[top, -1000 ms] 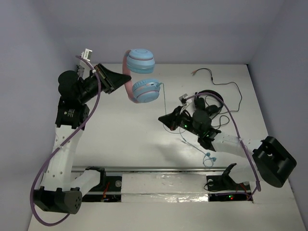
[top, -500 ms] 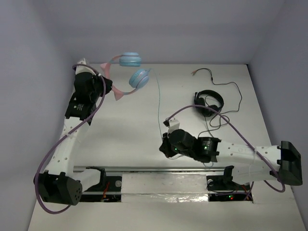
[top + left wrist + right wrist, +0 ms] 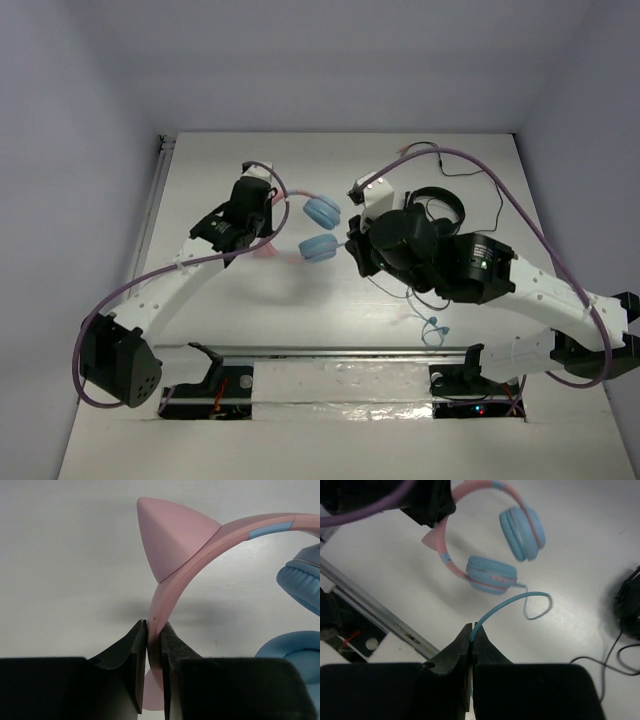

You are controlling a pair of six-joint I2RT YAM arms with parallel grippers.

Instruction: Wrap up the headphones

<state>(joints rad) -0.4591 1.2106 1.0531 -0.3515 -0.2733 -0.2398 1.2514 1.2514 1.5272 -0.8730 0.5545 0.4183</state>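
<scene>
"White table (image 3: 300,310), grey walls. Where are the headphones (image 3: 320,212)?"
"Mid-table, between the arms. The left gripper (image 3: 154,630) is clamped on the pink headband (image 3: 167,587), just below a cat ear (image 3: 172,540)."
"And the right gripper (image 3: 471,630)?"
"Pinched tight on the thin blue cable (image 3: 520,596), near the earcups. The black headphones (image 3: 445,200) are behind it."

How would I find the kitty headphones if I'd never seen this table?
Look at the middle of the white table, between the two robot arms. The headphones are there, held by the left gripper. They have blue earcups and a pink cat-ear band, unlike the black headphones nearby.
</scene>
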